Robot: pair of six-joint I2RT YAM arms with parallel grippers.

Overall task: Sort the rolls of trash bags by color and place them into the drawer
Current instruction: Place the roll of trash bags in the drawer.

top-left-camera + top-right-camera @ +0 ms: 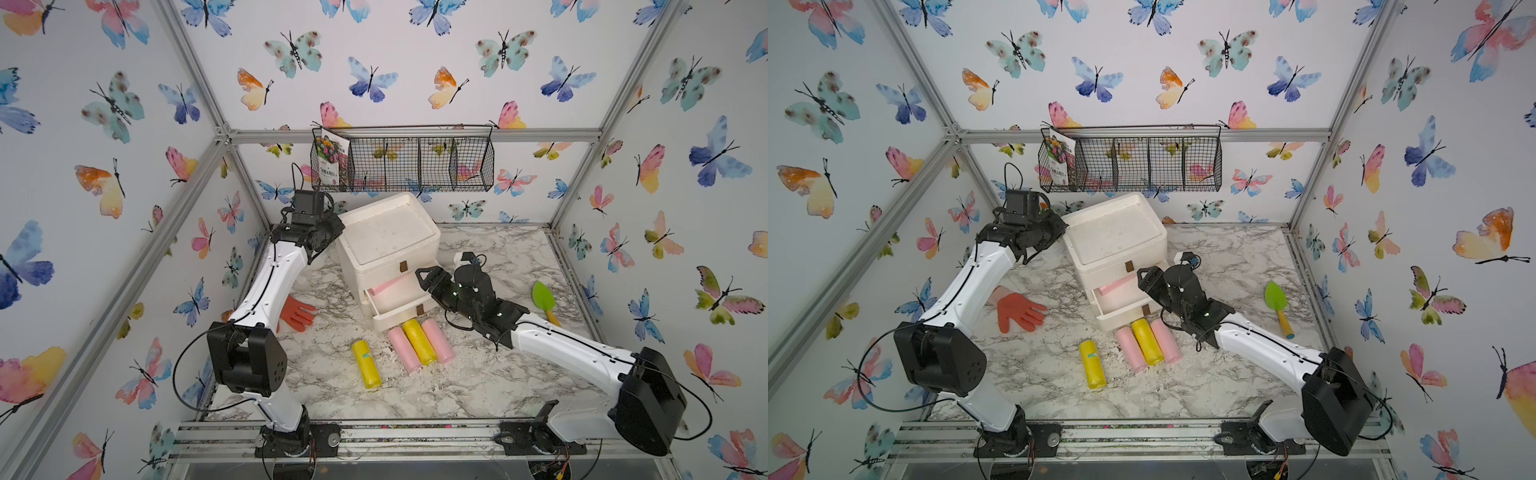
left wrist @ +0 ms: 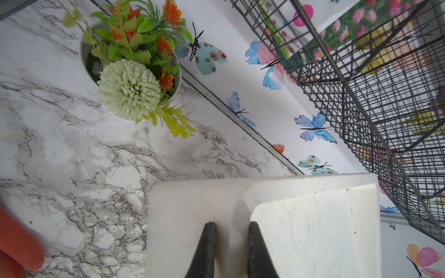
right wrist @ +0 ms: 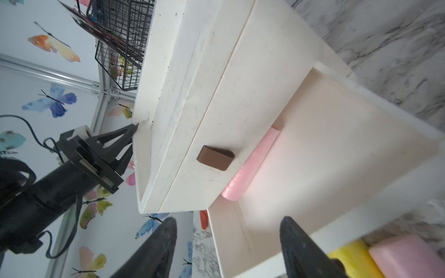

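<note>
The white drawer unit [image 1: 386,237] has its lower drawer [image 1: 397,322] pulled out, and one pink roll [image 1: 388,286] [image 3: 252,166] lies at the drawer's back. My right gripper [image 1: 426,282] [image 3: 227,219] hangs open over the drawer's right end, empty. In front of the drawer lie a pink roll [image 1: 405,350], a yellow roll [image 1: 419,340] and a second pink roll [image 1: 437,340] side by side. A second yellow roll [image 1: 366,363] lies apart to their left. My left gripper [image 1: 338,226] [image 2: 231,223] is shut on the unit's raised top rim [image 2: 231,192] at its back left corner.
An orange rubber glove [image 1: 297,313] lies left of the drawer unit. A green-bladed trowel [image 1: 545,297] lies at the right. A black wire basket [image 1: 415,160] with a seed packet hangs on the back wall. A flower pot [image 2: 130,67] stands left of the unit.
</note>
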